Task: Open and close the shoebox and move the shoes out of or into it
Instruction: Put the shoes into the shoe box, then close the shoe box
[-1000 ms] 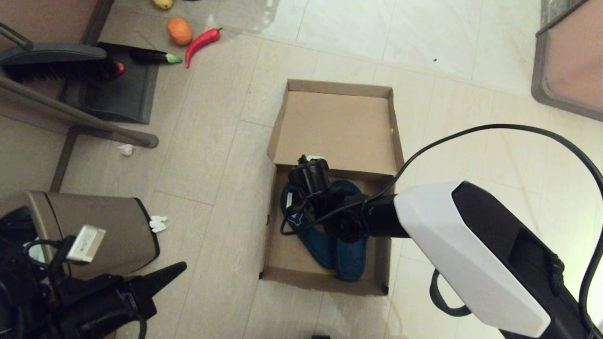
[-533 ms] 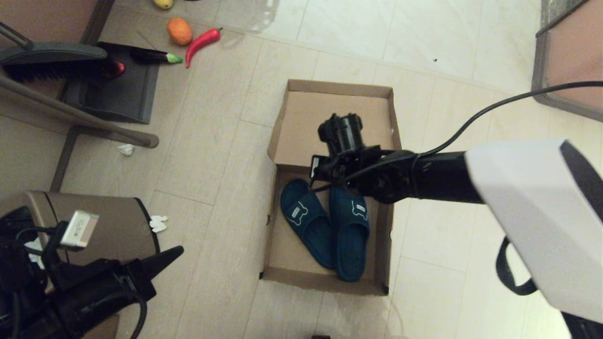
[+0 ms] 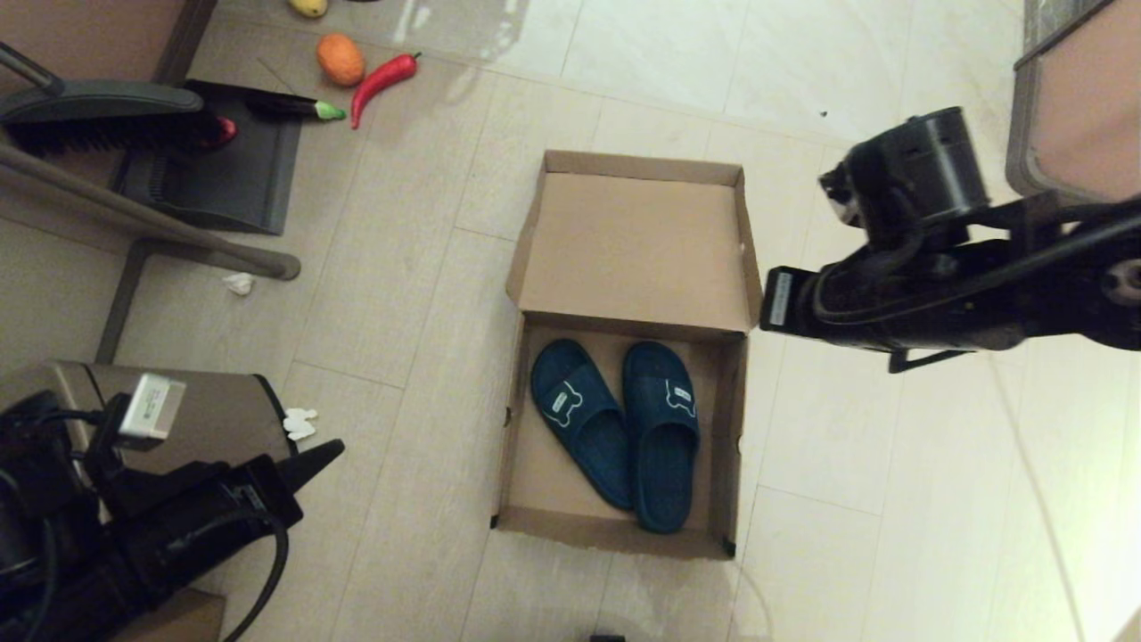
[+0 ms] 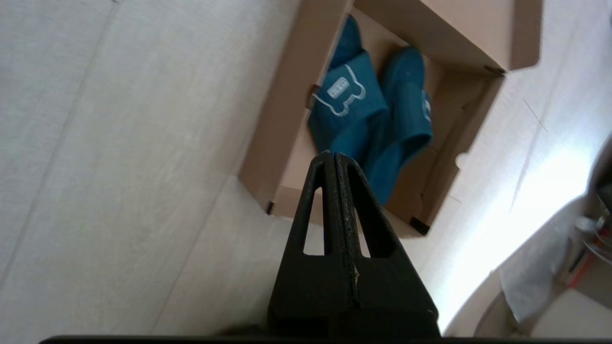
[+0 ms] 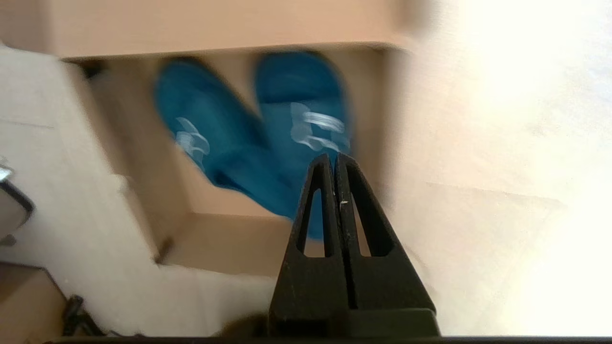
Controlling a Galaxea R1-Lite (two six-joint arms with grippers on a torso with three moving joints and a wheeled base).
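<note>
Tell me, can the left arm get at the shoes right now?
Probably yes. The shoebox lid lies fully open, the shoes lie uncovered, and the right gripper is off to the side. The left gripper, shut, must open first.

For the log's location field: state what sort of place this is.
Probably a home-style room floor: pale floor tiles, a broom and dustpan, and an open shoebox holding the shoes.

My head camera is looking steeply down on the open shoebox (image 3: pixel 624 259) from high above; both wrist cameras are peering past my own fingertips, closer in, from its left and right, all three sharing the shoes (image 3: pixel 615 432) inside.
</note>
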